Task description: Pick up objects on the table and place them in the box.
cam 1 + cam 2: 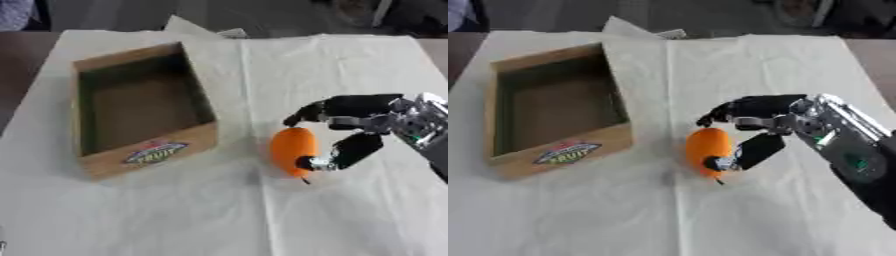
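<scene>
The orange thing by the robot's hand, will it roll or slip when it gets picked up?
The orange object looks smooth and rounded, so it could roll on the white cloth if nudged. The right hand reaches over it, still open, from one side, so it might slip out.

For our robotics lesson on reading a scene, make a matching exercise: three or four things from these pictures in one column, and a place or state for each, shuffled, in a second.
Things:
1. box
2. orange fruit
3. right hand
4. white cloth

Places or states:
A. covers the table
B. fingers open on either side of the fruit
C. open and empty, on the left
D. lies right of the box, on the cloth

Pairs: 1-C, 2-D, 3-B, 4-A
</scene>
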Robot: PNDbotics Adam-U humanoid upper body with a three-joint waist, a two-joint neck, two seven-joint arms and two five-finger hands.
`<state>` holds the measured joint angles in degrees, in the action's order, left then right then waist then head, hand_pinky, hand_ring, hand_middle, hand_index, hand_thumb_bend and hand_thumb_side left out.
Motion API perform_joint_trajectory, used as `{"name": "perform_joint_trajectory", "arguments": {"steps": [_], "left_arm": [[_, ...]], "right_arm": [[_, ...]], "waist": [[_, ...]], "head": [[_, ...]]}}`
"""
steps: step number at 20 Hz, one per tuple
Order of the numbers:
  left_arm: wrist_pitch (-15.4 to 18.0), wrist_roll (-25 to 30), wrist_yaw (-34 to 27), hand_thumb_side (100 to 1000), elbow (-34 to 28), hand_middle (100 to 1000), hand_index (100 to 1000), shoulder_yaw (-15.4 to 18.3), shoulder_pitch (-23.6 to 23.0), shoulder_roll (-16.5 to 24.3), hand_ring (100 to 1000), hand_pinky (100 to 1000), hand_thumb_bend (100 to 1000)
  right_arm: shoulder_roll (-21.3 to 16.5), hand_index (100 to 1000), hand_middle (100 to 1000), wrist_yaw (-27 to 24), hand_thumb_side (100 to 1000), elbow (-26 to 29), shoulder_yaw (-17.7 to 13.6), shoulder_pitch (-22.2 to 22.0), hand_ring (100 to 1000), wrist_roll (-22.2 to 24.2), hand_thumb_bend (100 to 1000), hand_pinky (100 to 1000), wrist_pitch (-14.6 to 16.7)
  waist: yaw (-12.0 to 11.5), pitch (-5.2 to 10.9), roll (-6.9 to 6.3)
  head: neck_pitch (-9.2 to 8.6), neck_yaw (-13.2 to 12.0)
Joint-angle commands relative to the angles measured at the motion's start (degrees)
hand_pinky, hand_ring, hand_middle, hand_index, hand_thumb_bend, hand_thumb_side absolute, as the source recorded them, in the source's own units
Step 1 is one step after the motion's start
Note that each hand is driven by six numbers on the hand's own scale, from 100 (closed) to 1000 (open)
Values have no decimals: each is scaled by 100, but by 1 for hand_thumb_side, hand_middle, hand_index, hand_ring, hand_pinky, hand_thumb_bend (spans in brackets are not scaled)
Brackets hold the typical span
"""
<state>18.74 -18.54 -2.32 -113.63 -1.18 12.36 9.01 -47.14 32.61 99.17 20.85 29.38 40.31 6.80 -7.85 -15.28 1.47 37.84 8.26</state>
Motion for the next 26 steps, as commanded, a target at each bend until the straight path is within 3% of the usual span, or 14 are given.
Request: {"name": "perform_joint_trajectory", "arguments": {"steps": [1,8,10,13,16,17,18,21,23,24,26], "left_arm": [[-6,28,51,985,-96,634,671,-14,28,33,510,404,100],[-7,45,81,986,-96,634,670,-31,40,13,509,401,100],[-10,48,85,986,-96,634,669,-36,40,9,509,401,100],[-13,53,83,986,-96,634,669,-46,49,6,509,401,100],[-15,60,79,987,-96,634,669,-52,55,1,509,400,100],[-15,62,78,987,-96,634,669,-53,56,0,509,400,100],[-16,64,77,987,-96,634,668,-54,57,-1,509,400,100],[-22,74,72,983,-96,634,668,-60,61,-4,509,400,100],[-26,83,69,988,-96,635,668,-64,65,-5,509,400,100],[-29,87,68,988,-96,635,668,-64,66,-5,509,400,100],[-37,91,67,988,-96,635,668,-64,67,-5,509,400,100]], "right_arm": [[-78,1000,860,221,842,-57,-10,56,972,-51,356,981,99],[-14,1000,791,415,826,-182,124,90,953,11,332,964,249],[-2,944,740,409,794,-183,118,99,936,-2,294,948,254],[7,843,628,446,702,-172,95,127,903,-132,211,916,201],[26,792,560,519,528,-176,87,158,880,-352,100,894,113],[31,792,560,546,528,-182,90,167,880,-421,100,894,80],[35,770,533,578,459,-192,95,175,872,-485,100,885,50],[57,721,481,636,373,-240,122,190,856,-627,100,873,-11],[64,698,468,638,262,-249,134,199,849,-705,100,866,-34],[65,684,459,628,157,-235,137,205,843,-745,100,859,-43],[61,669,453,590,155,-186,142,213,835,-818,100,851,-61]], "waist": [[-9,57,-10],[-72,-15,-6],[-86,-25,-4],[-100,-31,1],[-120,-37,4],[-128,-39,4],[-137,-40,6],[-156,-43,10],[-160,-44,17],[-159,-45,22],[-155,-46,29]], "head": [[-75,18],[-79,44],[-71,38],[-81,37],[-91,40],[-91,42],[-94,45],[-103,54],[-108,51],[-109,47],[-112,42]]}}
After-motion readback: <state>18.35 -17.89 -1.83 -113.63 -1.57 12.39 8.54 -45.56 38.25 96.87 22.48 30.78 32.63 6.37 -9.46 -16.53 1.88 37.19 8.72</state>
